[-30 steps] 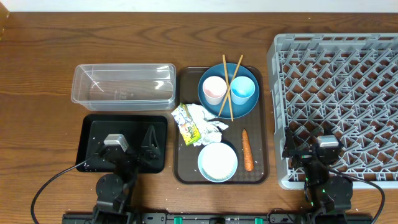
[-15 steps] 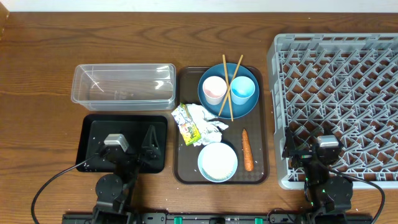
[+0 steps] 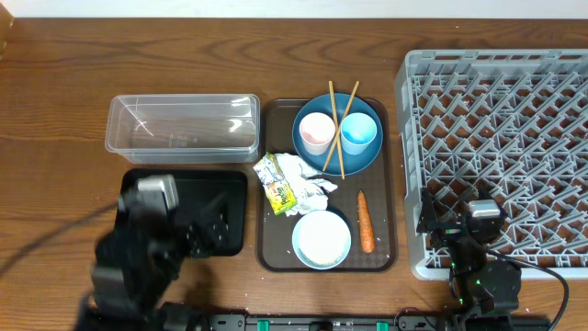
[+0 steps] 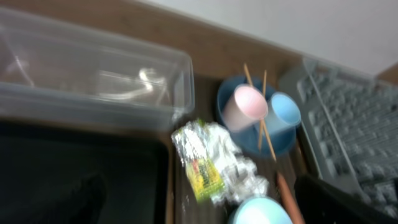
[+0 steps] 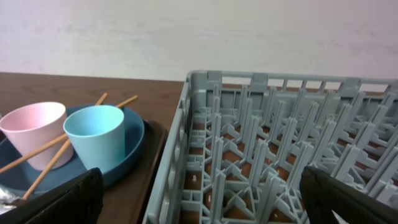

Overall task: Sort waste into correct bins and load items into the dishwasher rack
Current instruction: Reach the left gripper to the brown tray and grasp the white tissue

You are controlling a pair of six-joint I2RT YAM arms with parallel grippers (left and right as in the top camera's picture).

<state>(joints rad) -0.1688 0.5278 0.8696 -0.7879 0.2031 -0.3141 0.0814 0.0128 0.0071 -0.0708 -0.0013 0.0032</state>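
The crumpled white paper with the yellow-green wrapper (image 3: 292, 184) lies on the brown serving tray (image 3: 381, 198), also in the left wrist view (image 4: 214, 165). The orange carrot (image 3: 366, 221) lies to its right. The white bowl (image 3: 322, 239) sits at the tray's front. The blue plate (image 3: 309, 158) holds the pinkish cup (image 3: 318, 131), the light blue cup (image 3: 358, 133) and two chopsticks (image 3: 335, 129). My left gripper (image 3: 209, 225) is blurred over the black tray (image 3: 197, 188), open and empty (image 4: 205, 211). My right gripper (image 3: 459, 216) is open and empty over the grey rack (image 3: 496, 119) front-left corner (image 5: 202, 205). No rice grains are discernible.
The clear plastic box (image 3: 184, 99) stands behind the black tray, left of the brown tray. The rack's left wall (image 5: 186, 143) is close to the brown tray's right edge. Bare wooden table lies at the back and far left.
My left arm has moved, blurred, rising over the black tray. The right arm and all objects have stayed still.
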